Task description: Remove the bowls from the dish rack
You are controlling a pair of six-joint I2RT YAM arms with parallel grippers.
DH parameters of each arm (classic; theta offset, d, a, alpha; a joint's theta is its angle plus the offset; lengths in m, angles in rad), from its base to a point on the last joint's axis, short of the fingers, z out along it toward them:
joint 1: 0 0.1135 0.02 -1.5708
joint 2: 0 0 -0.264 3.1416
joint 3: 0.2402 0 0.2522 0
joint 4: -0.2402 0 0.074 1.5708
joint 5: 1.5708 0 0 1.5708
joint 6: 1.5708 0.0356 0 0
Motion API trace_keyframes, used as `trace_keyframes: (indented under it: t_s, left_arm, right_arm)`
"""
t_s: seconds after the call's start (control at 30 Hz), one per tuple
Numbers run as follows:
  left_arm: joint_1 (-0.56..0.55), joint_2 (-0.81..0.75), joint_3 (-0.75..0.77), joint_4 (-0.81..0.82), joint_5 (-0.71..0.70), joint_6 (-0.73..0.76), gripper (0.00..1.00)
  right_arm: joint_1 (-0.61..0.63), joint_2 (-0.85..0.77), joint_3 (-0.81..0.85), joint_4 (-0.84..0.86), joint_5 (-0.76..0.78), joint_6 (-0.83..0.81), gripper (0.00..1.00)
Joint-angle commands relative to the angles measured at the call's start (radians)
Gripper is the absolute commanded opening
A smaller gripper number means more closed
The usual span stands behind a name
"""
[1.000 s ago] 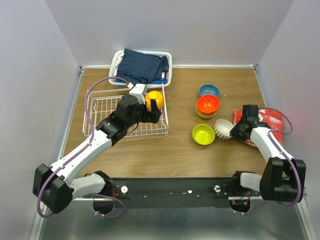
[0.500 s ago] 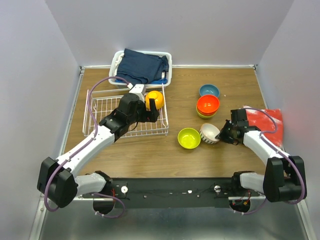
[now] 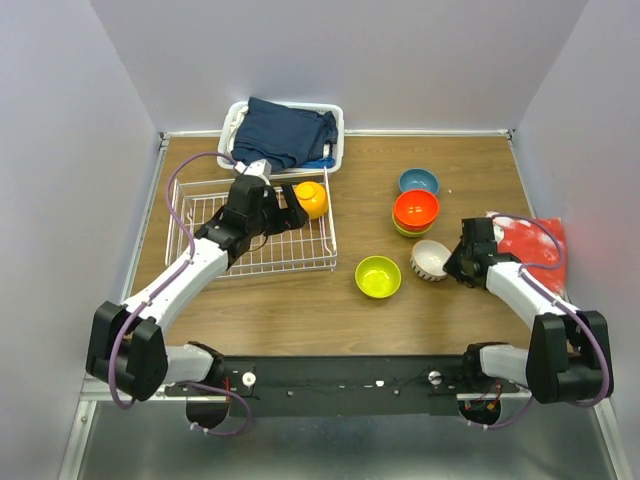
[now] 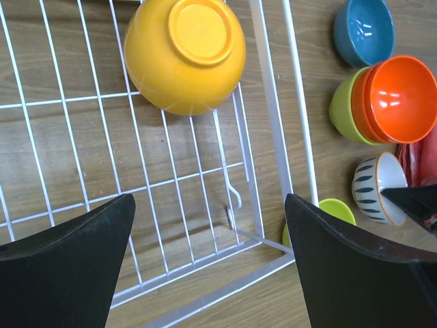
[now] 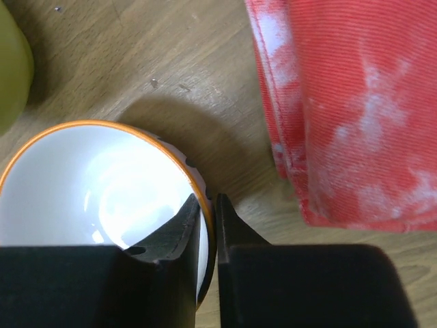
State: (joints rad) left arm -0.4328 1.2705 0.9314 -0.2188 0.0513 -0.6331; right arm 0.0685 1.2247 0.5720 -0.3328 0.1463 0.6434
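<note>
The white wire dish rack [image 3: 256,270] holds one orange-yellow bowl [image 3: 311,199], bottom up at its far right corner; it also shows in the left wrist view [image 4: 186,51]. My left gripper [image 3: 288,218] is open and empty, just short of that bowl, over the rack's floor [image 4: 270,123]. My right gripper [image 3: 456,263] is shut on the rim of the white ribbed bowl [image 3: 430,259], one finger inside and one outside [image 5: 102,198]. On the table stand a lime-green bowl [image 3: 379,276], a blue bowl [image 3: 418,181] and a red-orange bowl [image 3: 416,209] stacked on a lime-green one [image 3: 404,229].
A white plastic basket with dark blue cloth [image 3: 285,135] stands behind the rack. A red cloth [image 3: 530,240] lies just right of the white bowl, also in the right wrist view [image 5: 355,102]. Walls close off the table's back and sides.
My left gripper has drawn back from the orange-yellow bowl, which stays in the rack's corner. My right gripper slid the white bowl left, pushing the lime-green bowl left, then eased slightly right.
</note>
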Motion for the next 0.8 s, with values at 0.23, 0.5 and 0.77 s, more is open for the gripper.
trace_keyframes:
  t_s: [0.23, 0.5, 0.77]
  left_arm:
    - [0.092, 0.079, 0.049, 0.039, 0.113, -0.037, 0.99]
    - [0.092, 0.086, 0.096, -0.030, 0.042, 0.174, 0.99]
    - [0.054, 0.082, 0.118, -0.033, -0.013, 0.579, 0.99]
  right_arm:
    - [0.001, -0.083, -0.038, 0.026, -0.014, 0.007, 0.61]
    - [0.001, -0.198, 0.051, -0.066, -0.025, -0.088, 0.93]
    - [0.001, -0.275, 0.140, -0.098, -0.048, -0.168, 1.00]
